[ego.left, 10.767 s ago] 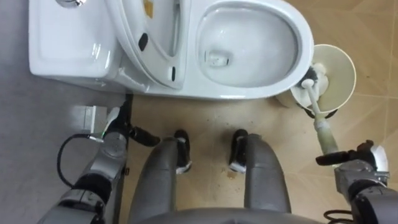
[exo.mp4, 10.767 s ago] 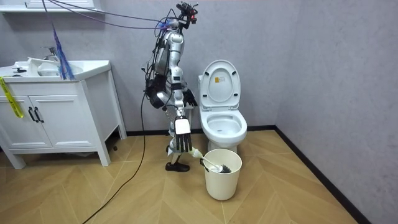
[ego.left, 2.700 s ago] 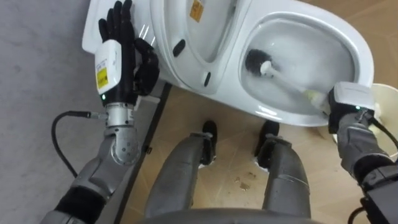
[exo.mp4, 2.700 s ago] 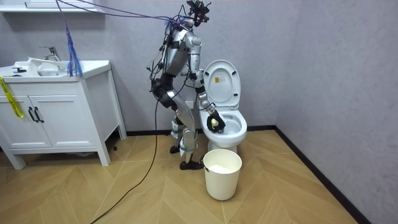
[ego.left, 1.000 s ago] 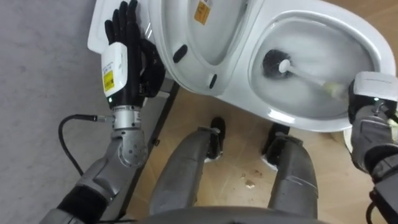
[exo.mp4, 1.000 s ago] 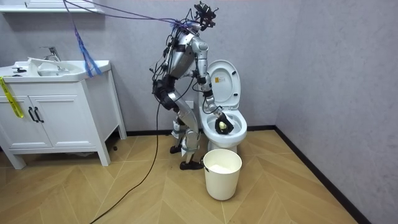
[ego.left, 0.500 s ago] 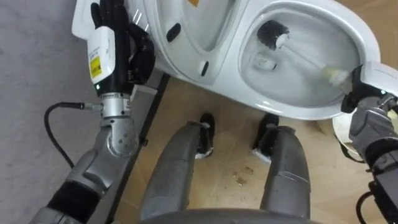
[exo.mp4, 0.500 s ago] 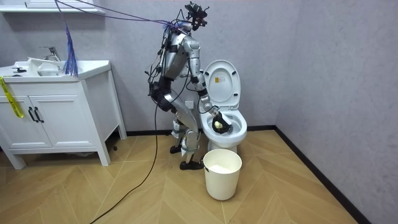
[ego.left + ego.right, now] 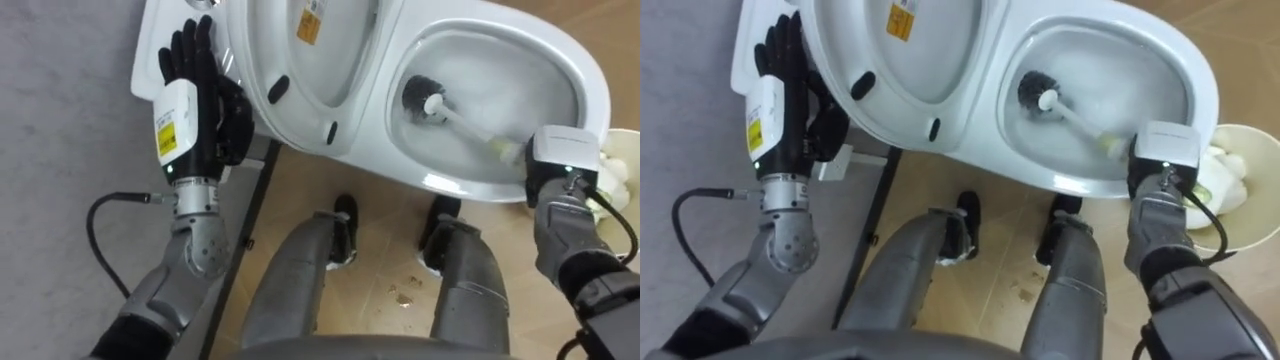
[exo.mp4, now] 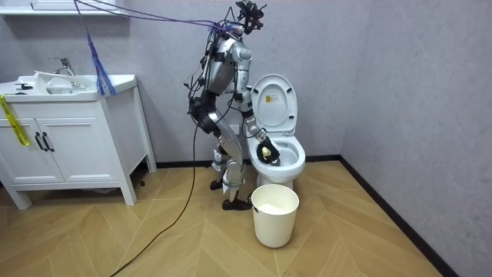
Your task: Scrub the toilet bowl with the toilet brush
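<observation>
The white toilet (image 9: pixel 590 85) stands before me with its lid (image 9: pixel 300 60) raised. A toilet brush reaches into the bowl: its black head (image 9: pixel 418 96) lies low in the bowl near the drain, and its white handle (image 9: pixel 470 128) slants back to the near right rim. My right hand (image 9: pixel 558 170) is at that rim, shut on the handle's end; in the room view it shows at the bowl (image 10: pixel 266 151). My left hand (image 9: pixel 196 112) is open, fingers straight, flat beside the tank (image 9: pixel 160 50) and the lid's edge.
A cream waste bin (image 9: pixel 1240 165) stands right of the toilet, close to my right arm; in the room view the bin (image 10: pixel 275 213) sits in front of the bowl. A white vanity cabinet (image 10: pixel 69 131) stands off at the room view's left. Grey wall behind the tank.
The brush head has slid from the bowl's far side down towards the drain, and my right hand moved with the handle. The view has shifted a little. The left hand keeps its place.
</observation>
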